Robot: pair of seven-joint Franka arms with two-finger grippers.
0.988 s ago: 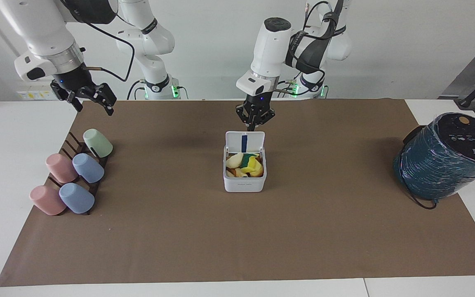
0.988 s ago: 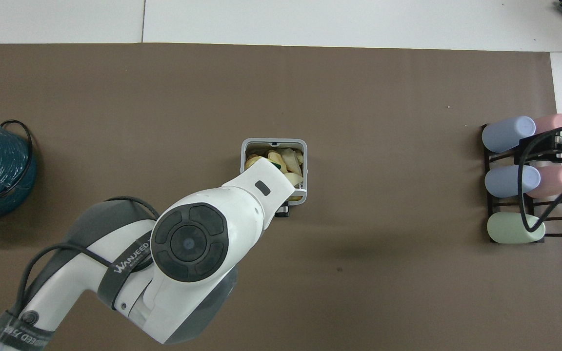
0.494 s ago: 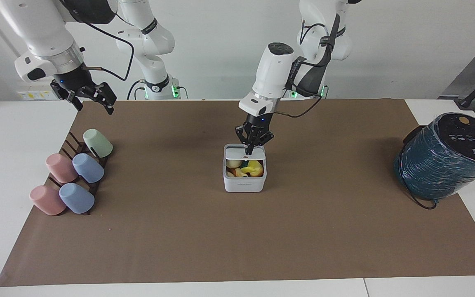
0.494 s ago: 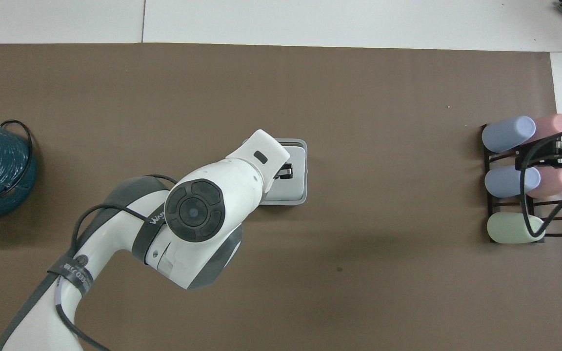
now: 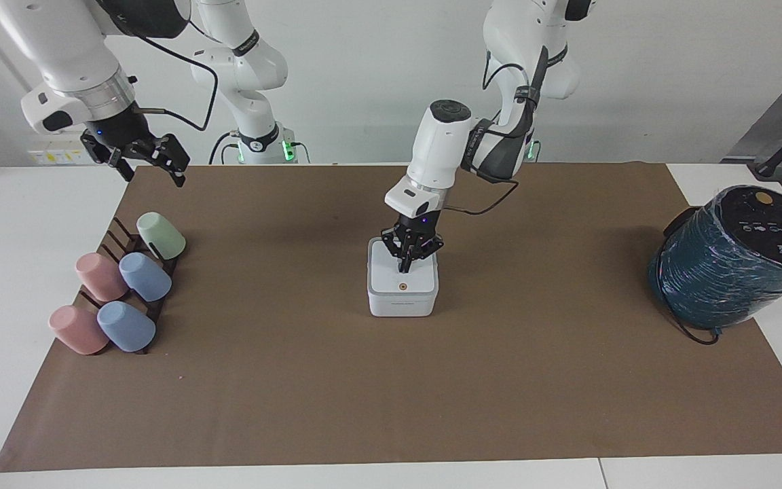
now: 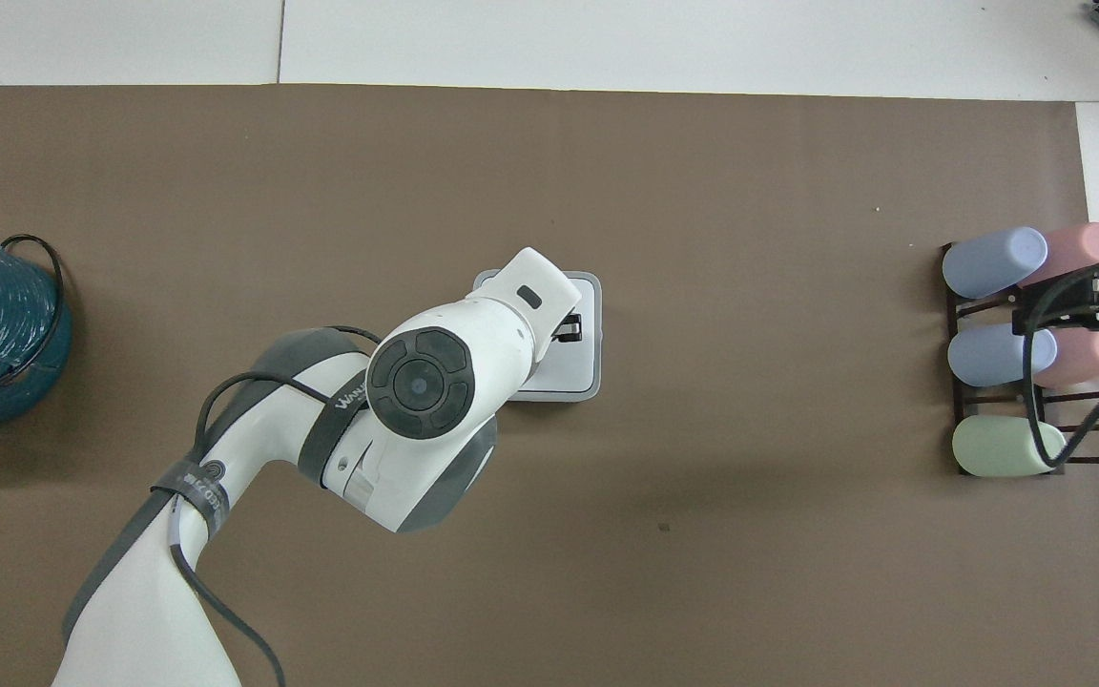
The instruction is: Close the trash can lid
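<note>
Under the left gripper point(image 5: 407, 266), at the middle of the brown mat point(image 5: 296, 380), the lid point(image 5: 402, 278) now lies flat on the trash can point(image 5: 402, 302). A second ago it stood upright with its blue strip showing and crumpled yellow scraps visible inside; half a second ago it was half lowered. Now the contents are covered and only the orange-brown dot shows on top, just below the fingertips. The fingers look drawn together, holding nothing, their tips on or just above the lid; contact cannot be confirmed. By my judgement the task is essentially finished, short of a last press to seat the lid.

The right gripper point(image 5: 153, 159) waits open over the cup rack point(image 5: 134, 272), well apart.

Writing: the can's front carries faint text too small to read; the left arm's strap reads roughly "WANJEED" in the overhead view; the teal-wrapped cylinder point(image 5: 730, 265) has illegible small marks on top.
</note>
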